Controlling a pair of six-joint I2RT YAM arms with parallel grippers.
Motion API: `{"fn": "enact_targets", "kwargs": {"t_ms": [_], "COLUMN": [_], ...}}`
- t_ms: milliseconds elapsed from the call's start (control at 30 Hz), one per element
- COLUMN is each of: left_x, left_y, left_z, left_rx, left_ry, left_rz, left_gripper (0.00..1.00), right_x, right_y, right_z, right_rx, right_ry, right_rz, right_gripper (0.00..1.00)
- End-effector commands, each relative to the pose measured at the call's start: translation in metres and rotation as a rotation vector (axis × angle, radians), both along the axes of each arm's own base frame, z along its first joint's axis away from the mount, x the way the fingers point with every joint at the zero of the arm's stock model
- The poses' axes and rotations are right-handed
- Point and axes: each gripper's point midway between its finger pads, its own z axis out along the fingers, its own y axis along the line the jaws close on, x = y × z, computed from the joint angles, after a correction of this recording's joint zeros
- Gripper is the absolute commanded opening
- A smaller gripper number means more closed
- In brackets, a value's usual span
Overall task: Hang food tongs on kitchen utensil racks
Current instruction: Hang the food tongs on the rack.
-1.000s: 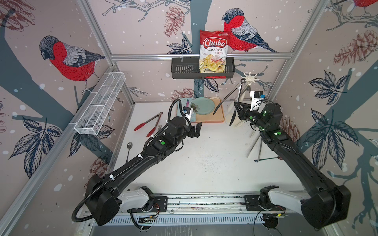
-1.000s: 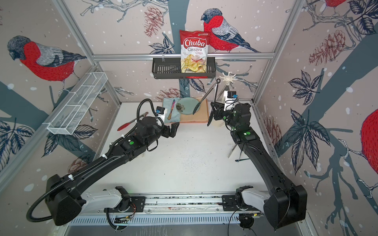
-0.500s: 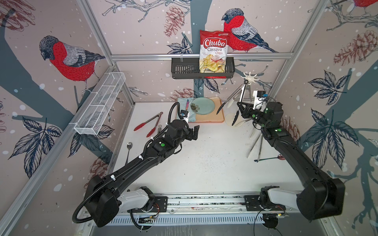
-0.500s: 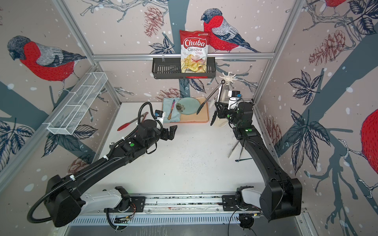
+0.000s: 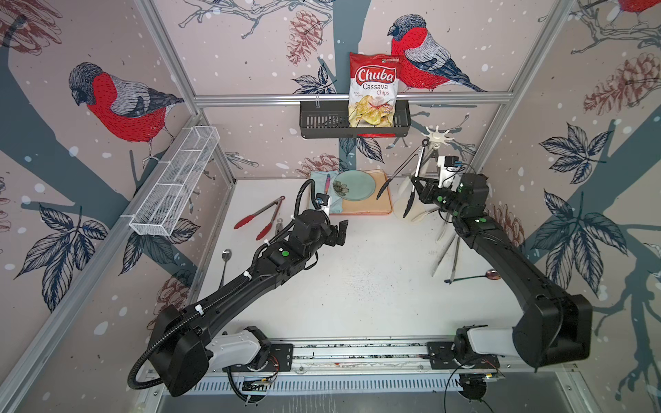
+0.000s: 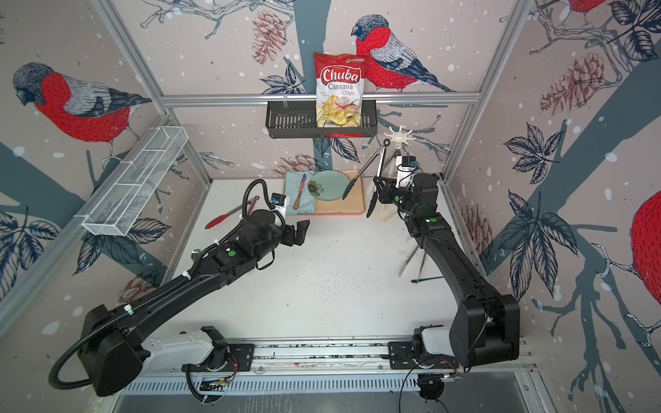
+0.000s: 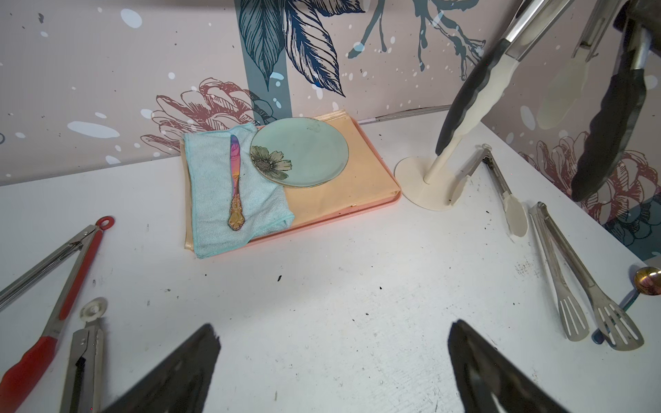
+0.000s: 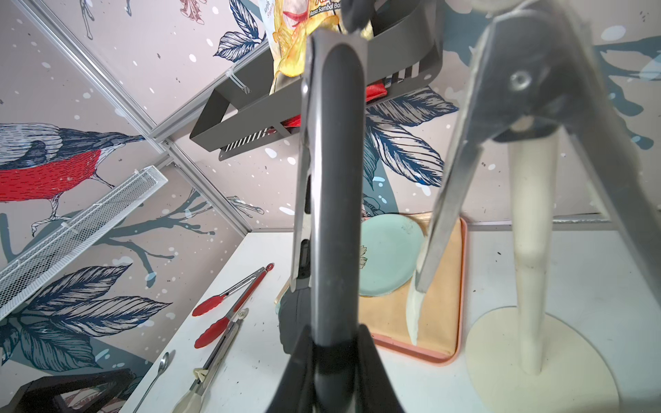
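Black-tipped tongs point(image 5: 401, 170) aloft, loop end right at the star crown of the cream utensil rack point(image 5: 437, 135); hooked or not, cannot tell. Pinched on one arm by right gripper point(image 5: 416, 181), jaws narrow. Left gripper point(image 7: 332, 329) over bench point(image 5: 357, 279), jaws wide and empty; red-tipped tongs point(image 5: 261, 218) flat nearby.

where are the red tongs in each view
In a top view: red tongs left of the tray.
In a top view: same spot, partly behind the left arm.
Left wrist: red tongs, apart from the tray.
Right wrist: red tongs beyond the black tongs.
Shared landmark: green plate.
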Motion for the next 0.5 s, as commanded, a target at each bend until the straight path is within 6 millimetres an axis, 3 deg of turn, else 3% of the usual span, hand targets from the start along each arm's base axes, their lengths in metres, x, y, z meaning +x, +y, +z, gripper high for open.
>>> {"fn": "enact_targets", "kwargs": {"t_ms": [0,233,467], "left_x": [0.004,0.006,0.007], "left_y": [0.002,0.004,0.004], "left_z": [0.002,0.001,0.001], "left_rx": [0.000,0.006,0.013], "left_ry": [-0.013,-0.014,-0.016], "left_rz": [0.021,0.028,0.029], "left_gripper": [0.99,0.98,0.98], "right_x": [0.004,0.010,0.008], "right_y": [0.001,-0.002,-0.001], "right_z": [0.017,0.013,0.027], "right_rx": [0.029,0.033,0.040], "right_ry": [-0.052,-0.041,-0.069], "right_rz": [0.011,0.006,0.016], "right_gripper": [0.00,0.00,0.00]}}
